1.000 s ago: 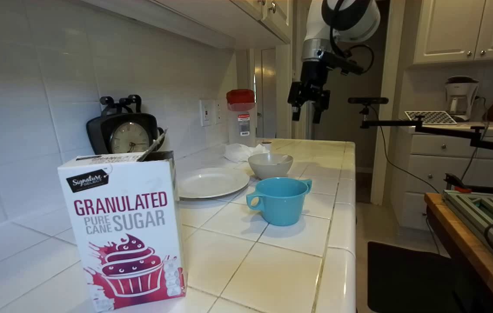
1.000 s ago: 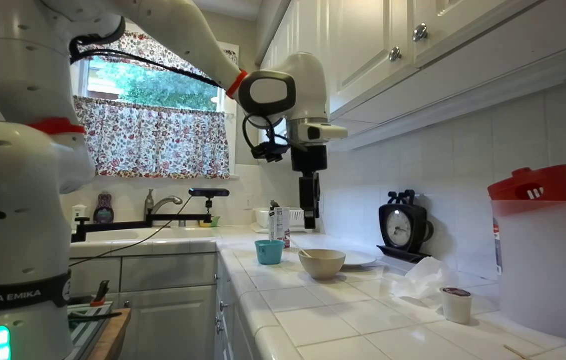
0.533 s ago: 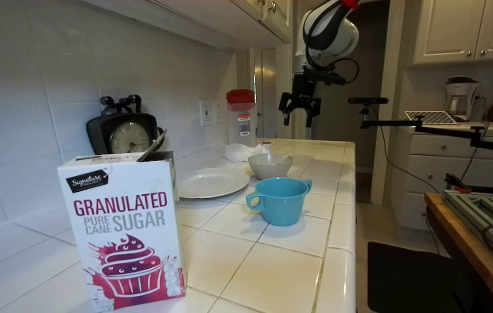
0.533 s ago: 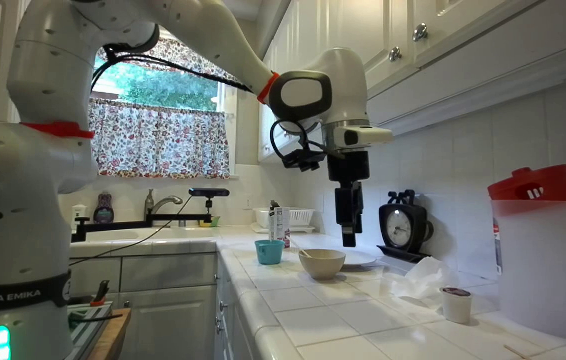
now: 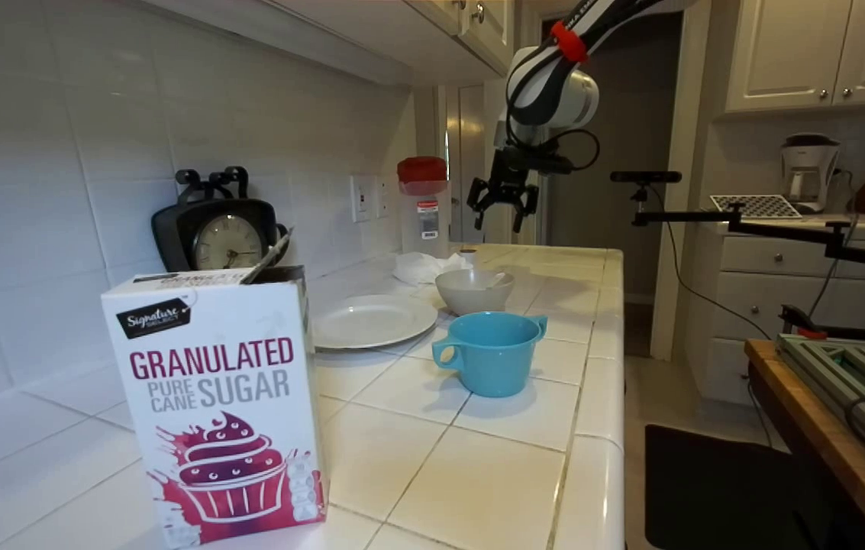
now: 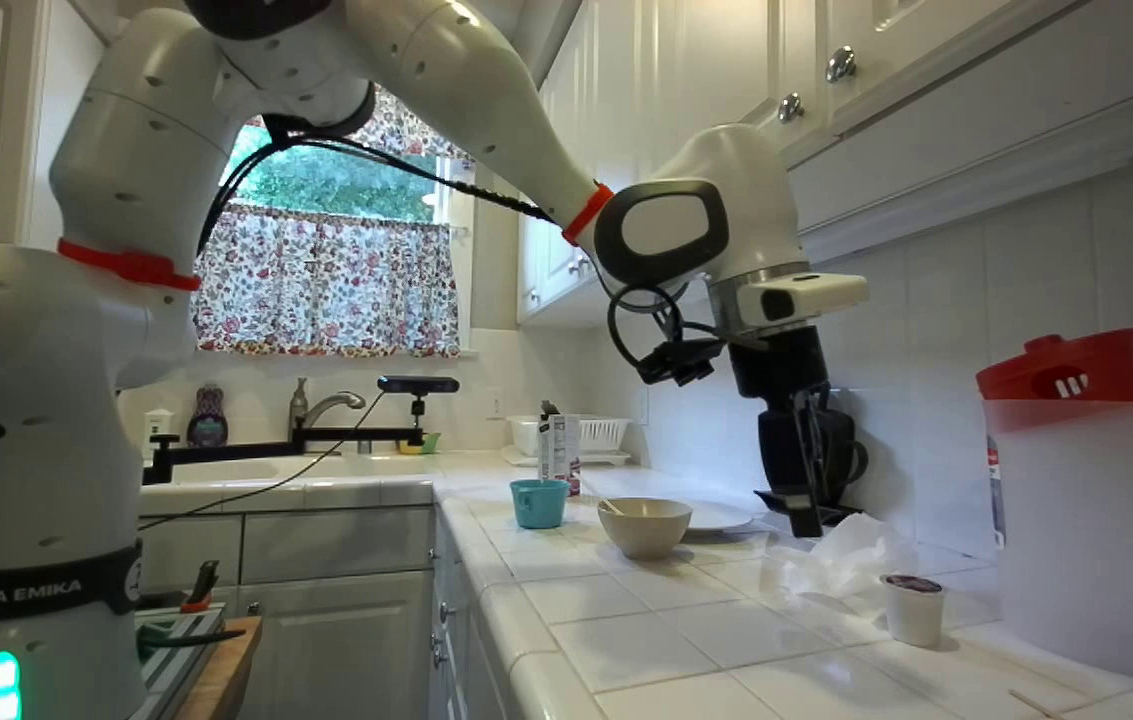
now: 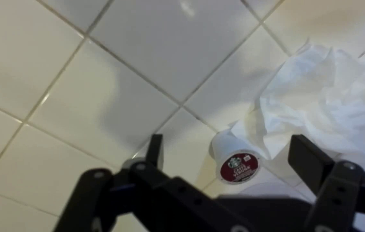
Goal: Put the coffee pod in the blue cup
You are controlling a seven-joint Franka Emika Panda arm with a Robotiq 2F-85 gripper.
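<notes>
The coffee pod (image 6: 914, 612) stands upright on the white tiled counter, a small white capsule with a dark red printed lid. It also shows in the wrist view (image 7: 232, 148), and small and partly hidden behind the bowl and paper in an exterior view (image 5: 468, 253). The blue cup (image 5: 495, 357) stands further along the counter; it also shows in an exterior view (image 6: 539, 503) and is out of the wrist view. My gripper (image 5: 498, 226) is open and empty, above the counter. In the wrist view the pod appears between the two spread fingers (image 7: 230, 153), apart from them and lower down.
A crumpled white paper (image 7: 317, 100) lies beside the pod. A clear container with a red lid (image 6: 1091, 520) stands close by. A pale bowl (image 6: 644, 528), white plate (image 5: 375, 321), sugar box (image 5: 218, 412) and black clock scale (image 5: 218, 229) are on the counter. Cabinets (image 6: 686, 90) hang above.
My gripper has moved down and along the counter, away from above the cup and bowl toward the paper and pod, and has tilted. It stays open. The pod and cup have not moved.
</notes>
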